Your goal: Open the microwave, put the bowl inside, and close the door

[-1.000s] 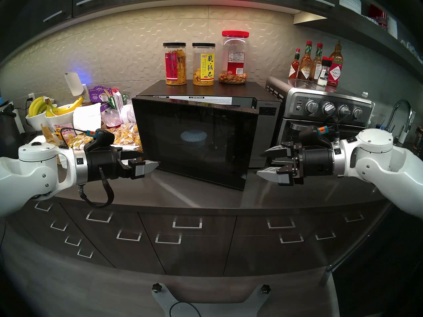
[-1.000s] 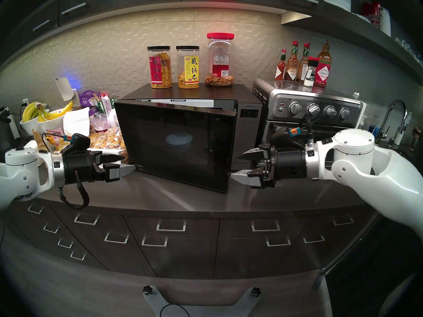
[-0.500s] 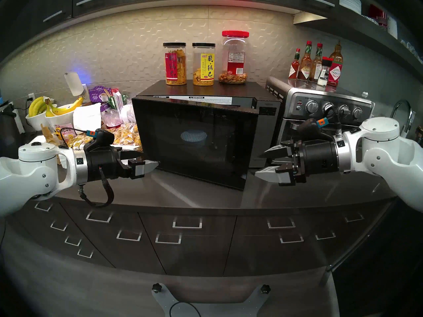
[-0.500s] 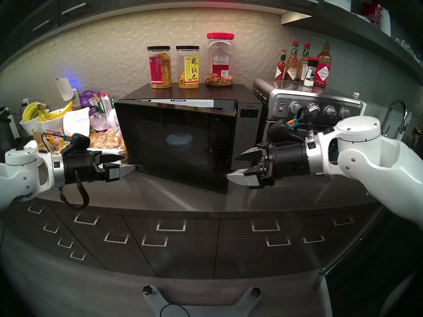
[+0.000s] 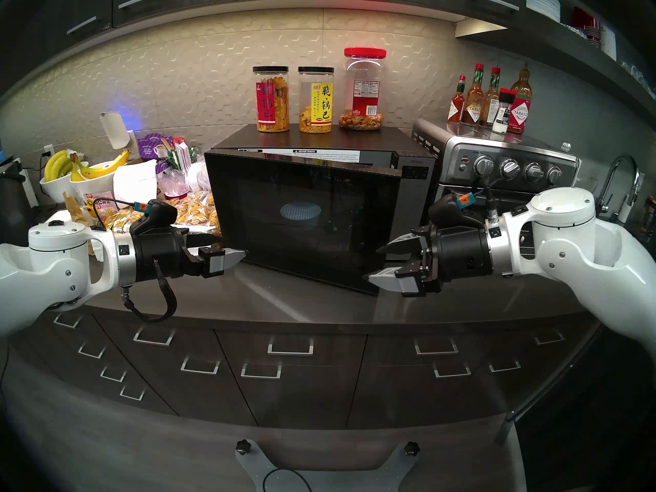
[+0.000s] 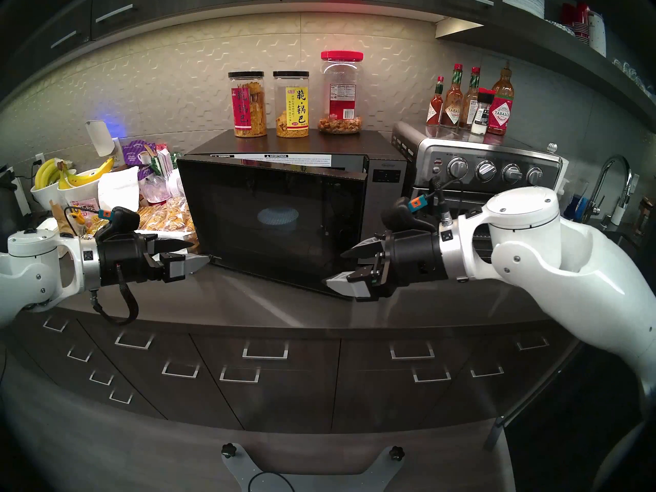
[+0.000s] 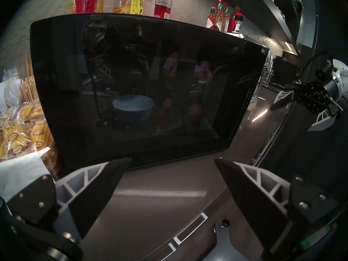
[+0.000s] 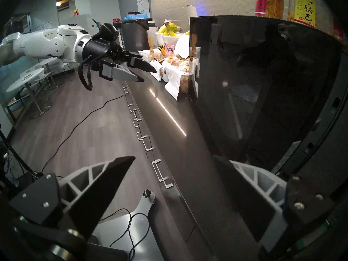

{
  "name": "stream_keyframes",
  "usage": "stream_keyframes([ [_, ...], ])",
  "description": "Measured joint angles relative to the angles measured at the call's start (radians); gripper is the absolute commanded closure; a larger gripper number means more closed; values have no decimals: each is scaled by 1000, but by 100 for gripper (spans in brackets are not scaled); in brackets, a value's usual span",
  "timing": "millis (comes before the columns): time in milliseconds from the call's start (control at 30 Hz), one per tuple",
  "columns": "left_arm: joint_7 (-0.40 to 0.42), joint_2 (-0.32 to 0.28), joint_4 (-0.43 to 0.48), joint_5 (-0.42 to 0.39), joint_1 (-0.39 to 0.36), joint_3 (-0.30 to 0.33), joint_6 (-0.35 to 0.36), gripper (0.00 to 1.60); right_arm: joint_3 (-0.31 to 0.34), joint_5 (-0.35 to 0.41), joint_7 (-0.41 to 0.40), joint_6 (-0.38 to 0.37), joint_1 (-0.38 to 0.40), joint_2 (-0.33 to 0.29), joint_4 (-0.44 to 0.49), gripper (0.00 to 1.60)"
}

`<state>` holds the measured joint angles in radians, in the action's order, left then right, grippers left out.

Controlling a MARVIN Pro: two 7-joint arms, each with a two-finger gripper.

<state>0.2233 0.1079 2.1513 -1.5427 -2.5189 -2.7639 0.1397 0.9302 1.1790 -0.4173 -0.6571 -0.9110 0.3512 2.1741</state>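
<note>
Bowl (image 5: 300, 212) already sits inside the microwave (image 5: 413, 171), seen through the half-shut door (image 5: 301, 221). Both tools are spread wide and empty: left tool (image 5: 232, 248) by the hinge side, right tool (image 5: 381, 264) at the door's free edge. Press that edge with flat, steady contact until it latches; avoid glancing off the glossy glass.

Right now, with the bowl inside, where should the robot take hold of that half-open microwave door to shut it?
Probably the door's free right edge, approached from the right front. It hinges on the left and shows no handle, so pressing its flat outer face near that edge suits better than pinching. The open right hand hangs beside that edge.
</note>
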Motion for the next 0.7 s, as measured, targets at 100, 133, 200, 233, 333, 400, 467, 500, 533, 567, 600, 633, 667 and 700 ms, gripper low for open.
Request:
stream_keyframes([
  [100, 0, 0, 0, 0, -1, -1, 0, 0, -30, -22, 29, -6, 23, 31, -6, 0],
  [133, 0, 0, 0, 0, -2, -2, 0, 0, -38, -31, 41, -8, 30, 41, -7, 0],
  [200, 0, 0, 0, 0, -3, -2, 0, 0, -57, -50, 71, -12, 45, 63, -9, 0],
  [233, 0, 0, 0, 0, -3, -3, 0, 0, -67, -58, 86, -15, 54, 75, -10, 0],
  [333, -1, 0, 0, 1, -5, -5, 0, 0, -98, -82, 130, -26, 80, 113, -18, 0],
  [400, -1, 0, 0, 1, -6, -6, 0, 0, -115, -91, 151, -34, 95, 135, -25, 0],
  [467, -1, 0, 0, 1, -7, -7, 0, 0, -135, -102, 176, -44, 111, 159, -34, 0],
  [500, -1, 0, 0, 1, -7, -7, 0, 0, -143, -107, 190, -49, 119, 169, -38, 0],
  [533, -1, 0, 0, 1, -8, -8, 0, 0, -153, -112, 205, -54, 126, 180, -42, 0],
  [567, -1, 0, 0, 1, -8, -8, 0, 0, -163, -117, 221, -60, 134, 192, -47, 0],
  [600, -1, 0, 0, 1, -9, -8, 0, 0, -172, -122, 237, -66, 141, 203, -52, 0],
  [633, -1, 0, 0, 1, -9, -9, 0, 0, -181, -127, 253, -72, 148, 214, -56, 0],
  [667, -1, 0, 0, 1, -10, -9, 0, 0, -194, -134, 279, -81, 158, 230, -63, 0],
  [700, -1, 0, 0, 1, -11, -10, 0, 0, -203, -139, 296, -87, 164, 241, -68, 0],
])
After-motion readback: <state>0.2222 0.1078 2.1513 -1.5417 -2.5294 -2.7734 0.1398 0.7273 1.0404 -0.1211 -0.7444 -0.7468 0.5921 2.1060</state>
